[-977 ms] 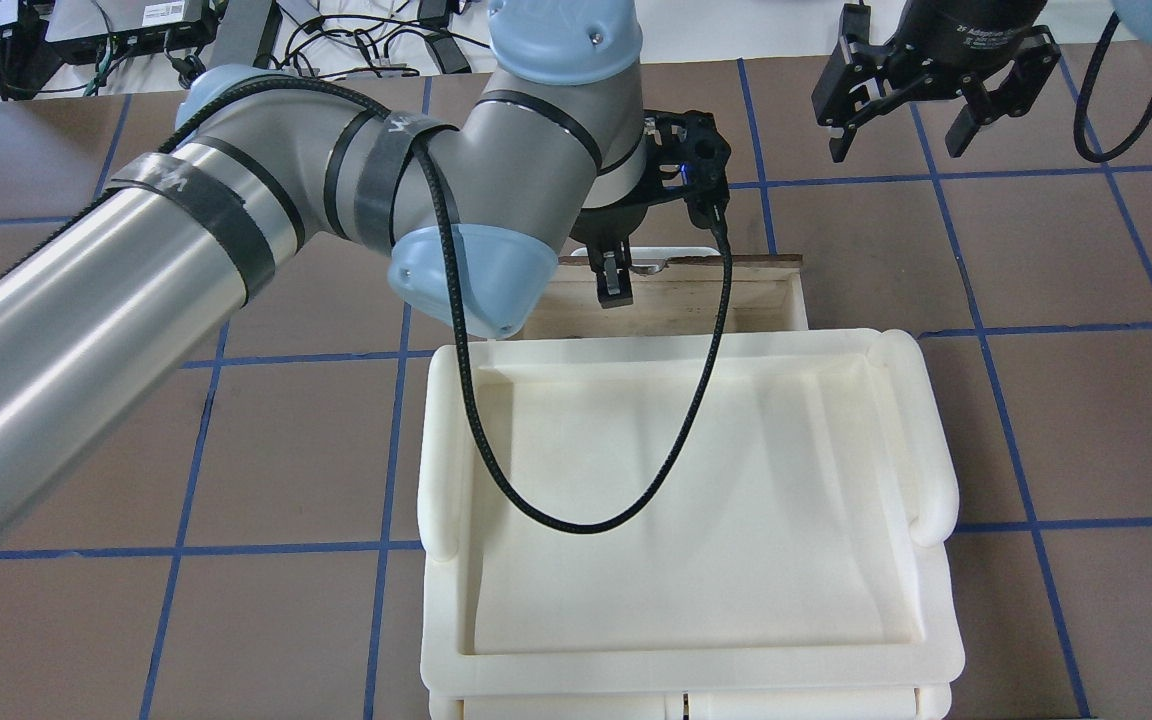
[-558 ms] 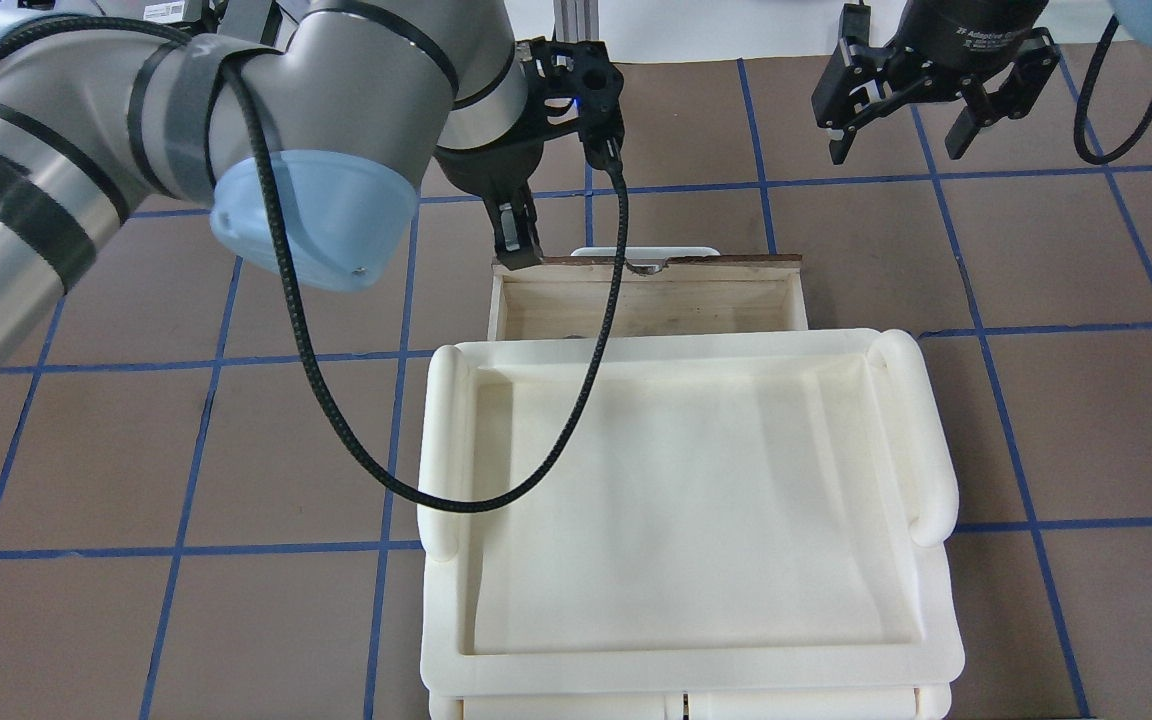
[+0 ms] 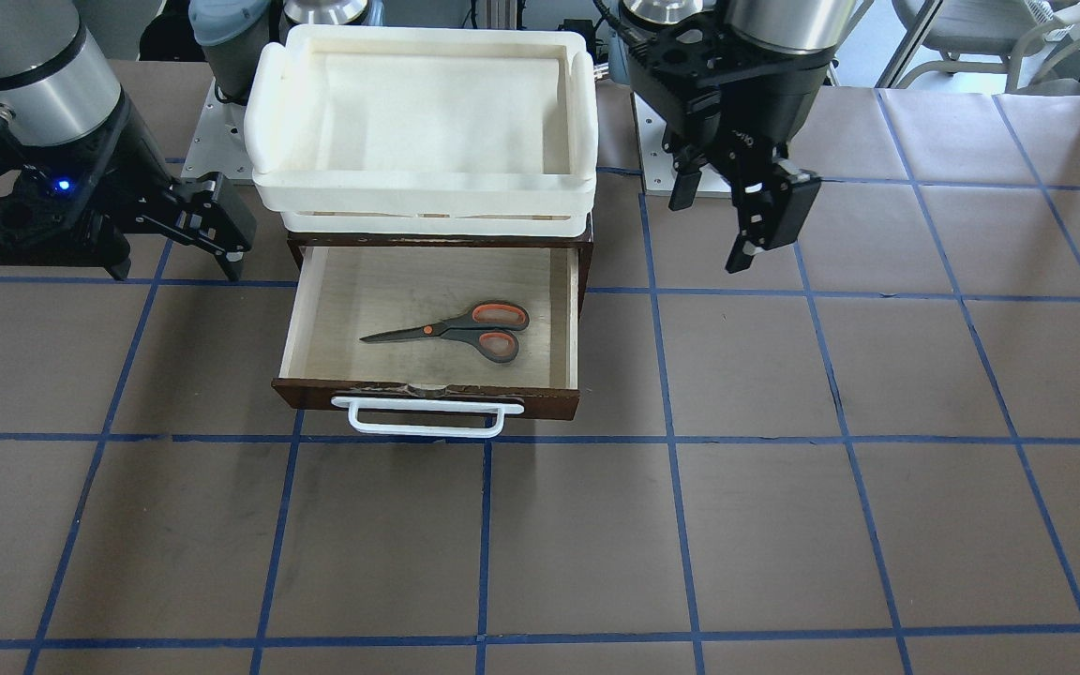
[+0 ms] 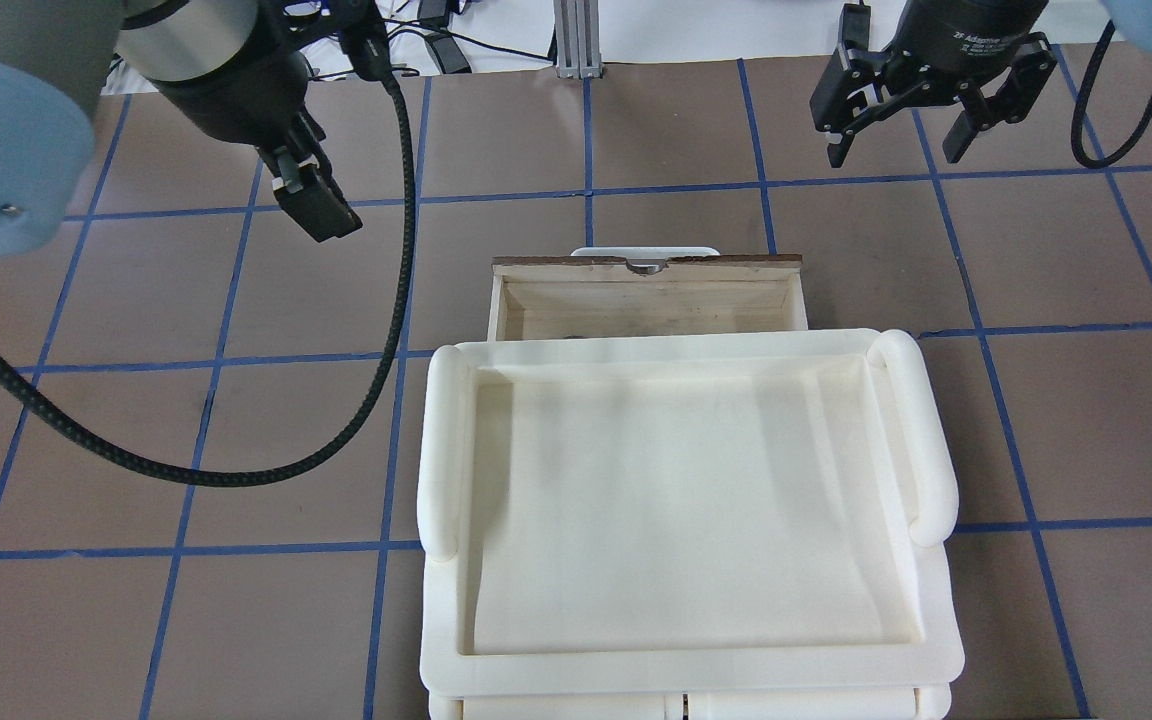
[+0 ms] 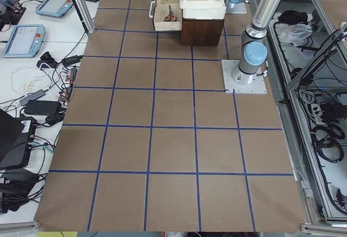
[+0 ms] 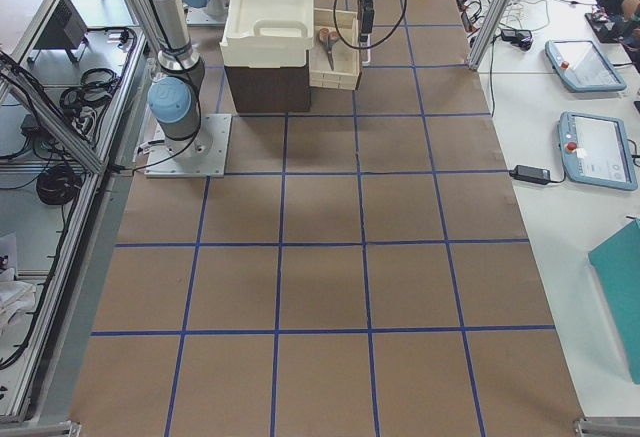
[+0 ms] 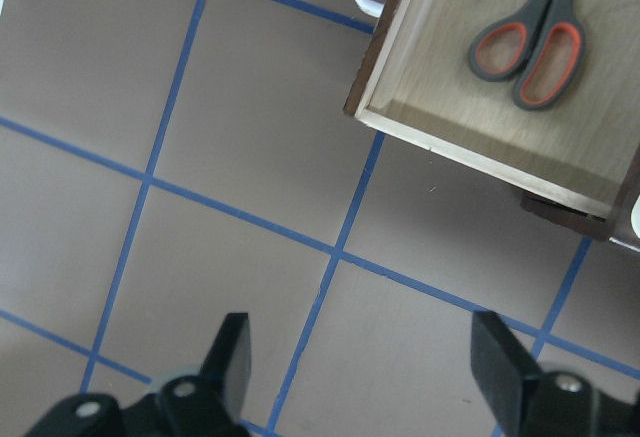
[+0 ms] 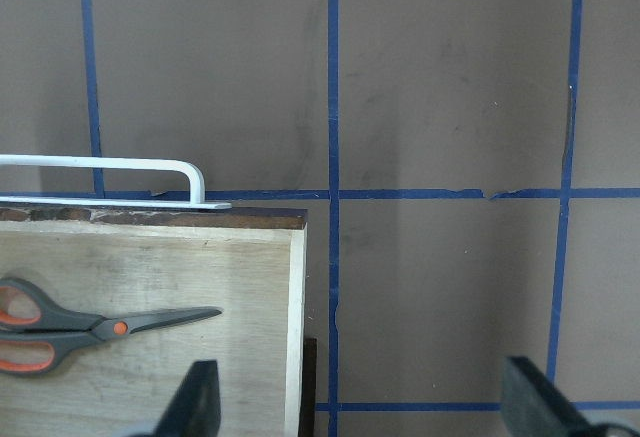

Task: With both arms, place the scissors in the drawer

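Observation:
The scissors (image 3: 451,330), with grey blades and orange-lined loops, lie flat inside the open drawer (image 3: 292,328), loops toward the view's right. They also show in the left wrist view (image 7: 530,42) and the right wrist view (image 8: 90,327). The drawer's white bar handle (image 3: 427,419) faces away from me. My left gripper (image 3: 713,225) hangs open and empty above the table beside the drawer; it also shows overhead (image 4: 316,205). My right gripper (image 4: 893,150) is open and empty above the table on the drawer's other side, seen too in the front view (image 3: 174,267).
A cream-white plastic tray (image 4: 446,450) sits on top of the dark cabinet that holds the drawer and hides most of the drawer from overhead. The brown table has a grid of blue tape lines. A black cable (image 4: 396,300) loops down from my left arm.
My left arm has swung from over the drawer out to the left, and its gripper now hangs over bare table. The right gripper has stayed put.

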{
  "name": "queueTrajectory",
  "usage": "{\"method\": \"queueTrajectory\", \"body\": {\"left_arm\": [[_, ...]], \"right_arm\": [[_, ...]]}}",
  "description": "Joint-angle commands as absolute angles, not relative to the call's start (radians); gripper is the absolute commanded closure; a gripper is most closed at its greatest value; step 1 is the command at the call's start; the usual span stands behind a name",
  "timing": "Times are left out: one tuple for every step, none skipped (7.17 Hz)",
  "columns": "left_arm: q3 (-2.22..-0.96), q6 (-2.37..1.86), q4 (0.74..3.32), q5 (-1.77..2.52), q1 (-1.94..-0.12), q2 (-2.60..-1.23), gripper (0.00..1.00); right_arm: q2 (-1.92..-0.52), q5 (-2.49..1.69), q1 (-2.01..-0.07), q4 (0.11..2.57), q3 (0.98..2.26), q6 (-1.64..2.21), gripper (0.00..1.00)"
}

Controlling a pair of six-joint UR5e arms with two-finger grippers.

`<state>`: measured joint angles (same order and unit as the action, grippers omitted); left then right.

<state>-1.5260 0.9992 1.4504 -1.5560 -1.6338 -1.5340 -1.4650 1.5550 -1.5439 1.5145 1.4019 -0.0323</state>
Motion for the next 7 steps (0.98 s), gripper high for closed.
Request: {"method": "queueTrajectory", "body": {"left_arm": [[-1.529, 0.785, 1.504, -1.558, -1.480, -1.493, 0.00], [-1.529, 0.640, 1.531, -1.540, -1.400, -1.491, 0.00], [-1.531, 0.500, 1.534, -1.537, -1.382, -1.494, 0.00], [-1.528, 0.287, 1.542, -1.491, -1.402, -1.500, 0.00], [-1.529, 0.178, 1.543, -1.488, -1.480, -1.505, 0.00], [-1.528, 0.066, 1.542, -1.496, -1.574, -1.515, 0.00], [-1.542, 0.022, 1.545, -1.518, -1.606, -1.517, 0.00]], "right_arm": [[-1.465, 1.555, -1.545, 1.516, 1.402, -0.032, 0.00], [-1.465, 1.562, -1.543, 1.516, 1.402, -0.032, 0.00], [-1.465, 1.560, -1.543, 1.516, 1.402, -0.032, 0.00], [-1.465, 1.559, -1.543, 1.517, 1.402, -0.032, 0.00], [-1.466, 1.557, -1.543, 1.516, 1.402, -0.032, 0.00], [-1.470, 1.557, -1.543, 1.517, 1.402, -0.032, 0.00], [-1.471, 1.551, -1.543, 1.517, 1.402, -0.032, 0.00]]}}
